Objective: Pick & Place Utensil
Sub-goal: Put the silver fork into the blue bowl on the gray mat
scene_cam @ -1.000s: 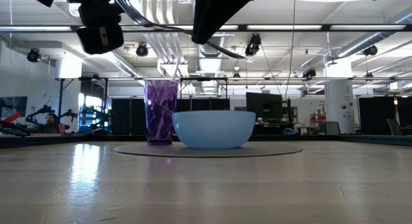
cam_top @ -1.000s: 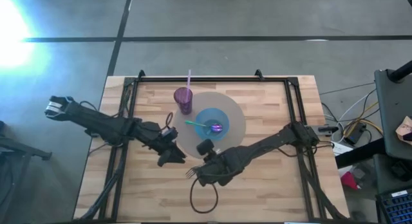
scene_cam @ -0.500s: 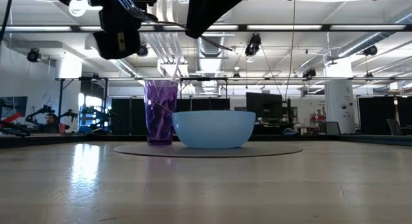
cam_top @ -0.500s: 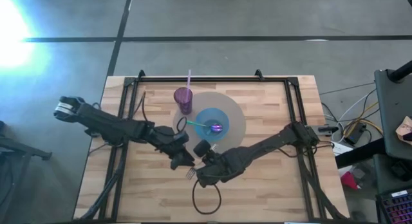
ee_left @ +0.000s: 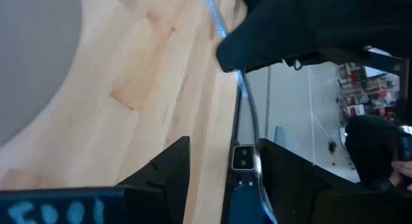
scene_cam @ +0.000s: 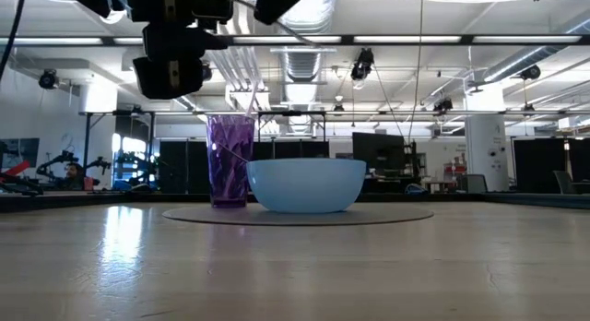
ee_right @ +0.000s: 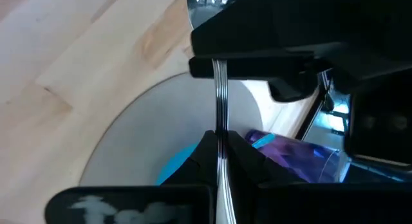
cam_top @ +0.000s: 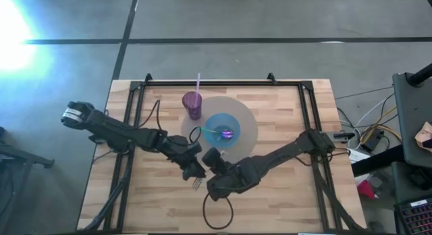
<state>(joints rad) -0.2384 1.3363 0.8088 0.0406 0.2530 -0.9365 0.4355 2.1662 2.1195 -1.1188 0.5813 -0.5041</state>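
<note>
A thin metal fork (ee_right: 221, 108) is held up over the near middle of the table; its tines (cam_top: 197, 184) show in the high view. My right gripper (ee_right: 222, 153) is shut on it. My left gripper (ee_left: 225, 166) is open, one finger on each side of the fork's shaft (ee_left: 250, 114), right in front of the right gripper (cam_top: 210, 182). A blue bowl (cam_top: 223, 130) holding a purple-headed spoon and a purple cup (cam_top: 192, 103) with a straw stand on a round grey mat (cam_top: 246, 123). My right gripper pinches the fork's handle (ee_right: 221, 137) between its two fingers. The fork runs on forward past the fingertips, toward the table's left, and is lifted clear of the table. My left gripper's fingers (ee_left: 168, 169) flank the shaft; I cannot tell whether they touch it.
The bowl (scene_cam: 306, 184) and cup (scene_cam: 230, 161) stand beyond the grippers, toward the far side. A black frame rail (cam_top: 223, 82) runs round the tabletop. A cable loop (cam_top: 217, 215) hangs under the right arm. Bare wood lies at the near left and right.
My left gripper has moved toward the table's right and near edge, up to the fork and the right gripper, and now straddles the fork. In the low view the right gripper and the fork have risen, and the left gripper has sunk. The right gripper has stayed shut on the fork.
</note>
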